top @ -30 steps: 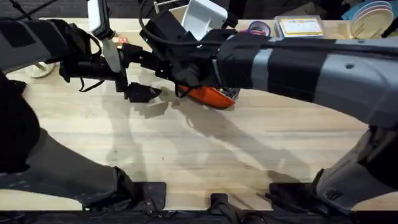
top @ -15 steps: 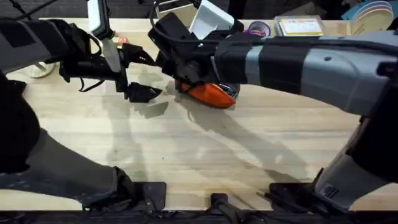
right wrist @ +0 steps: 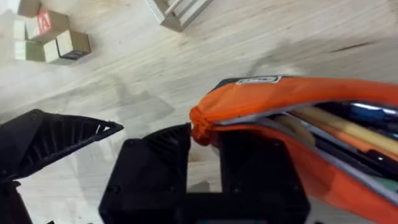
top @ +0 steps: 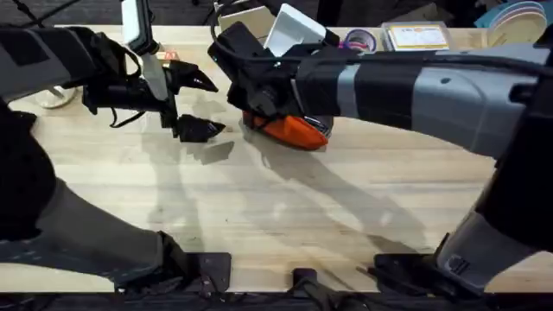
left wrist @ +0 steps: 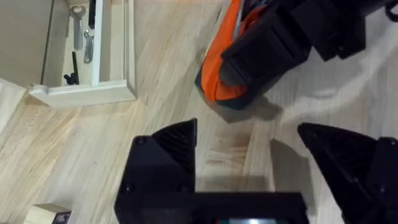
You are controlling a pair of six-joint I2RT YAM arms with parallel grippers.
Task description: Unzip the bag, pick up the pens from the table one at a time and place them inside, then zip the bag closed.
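The orange bag (top: pixel 295 132) lies on the table (top: pixel 285 216) beyond the middle. In the right wrist view the bag (right wrist: pixel 292 93) gapes along its top, and tan pens (right wrist: pixel 348 127) lie inside against the dark lining. My right gripper (right wrist: pixel 204 140) is closing on the bag's puckered left end, reaching across from the right (top: pixel 251 105). My left gripper (top: pixel 207 105) stands open just to the left of that end, a short gap away. In the left wrist view the left gripper (left wrist: pixel 249 134) points at the bag (left wrist: pixel 221 74), with the right gripper (left wrist: pixel 280 37) lying over the bag.
A white tray of tools (left wrist: pixel 93 62) sits near the bag's far side. Small wooden blocks (right wrist: pixel 50 37) lie at the back left. A purple tape roll (top: pixel 359 39), a yellow book (top: pixel 417 36) and stacked plates (top: pixel 518 22) line the back edge.
My right gripper has shifted slightly right and down at the bag's left end. The left arm has stayed almost still.
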